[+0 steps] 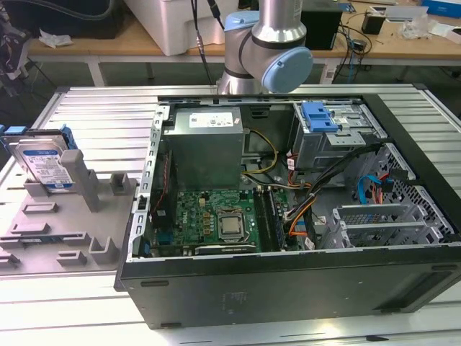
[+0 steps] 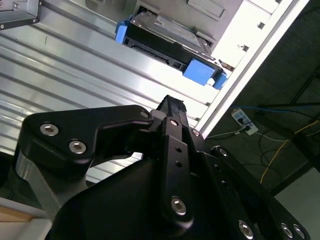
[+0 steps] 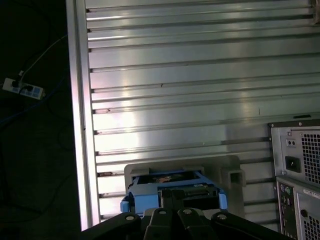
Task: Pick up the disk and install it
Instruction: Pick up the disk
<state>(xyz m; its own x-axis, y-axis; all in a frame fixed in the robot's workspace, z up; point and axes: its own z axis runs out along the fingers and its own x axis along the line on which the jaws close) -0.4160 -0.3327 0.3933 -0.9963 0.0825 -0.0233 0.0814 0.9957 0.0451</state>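
At the exterior view's left, the disk (image 1: 43, 162) stands on edge in a slot of a matte grey moulded fixture (image 1: 68, 223). The fixture is a flat plate with blocky upright posts and shallow rectangular pockets. The disk is a silver metal slab with a white-and-blue label, framed in glossy blue plastic. The fixture lies on a table (image 1: 101, 115) of ribbed aluminium with long parallel grooves.

In the middle of the frame a black computer case (image 1: 288, 288) lies on its side with the panel off. In its upper left corner sits a grey, box-shaped power supply (image 1: 205, 144). Below that is a green motherboard (image 1: 209, 216) with a square, shiny processor socket (image 1: 230, 225).

At top centre, behind the case, rises the arm (image 1: 268, 43), a brushed silver tube with pale blue joint caps. Further right inside the case, orange, yellow and black cables (image 1: 302, 213) run loose. In the upper right corner is a silver perforated metal cage (image 1: 338, 140) bearing a blue plastic clip (image 1: 319, 117).

In both wrist views the gripper (image 2: 172, 102) (image 3: 173, 196), made of black angular links studded with bright screw heads, hovers over the grooved table. The disk (image 2: 160, 40) (image 3: 140, 192) is apart from it, seated in the fixture. The fingers look pressed together, with nothing between them.
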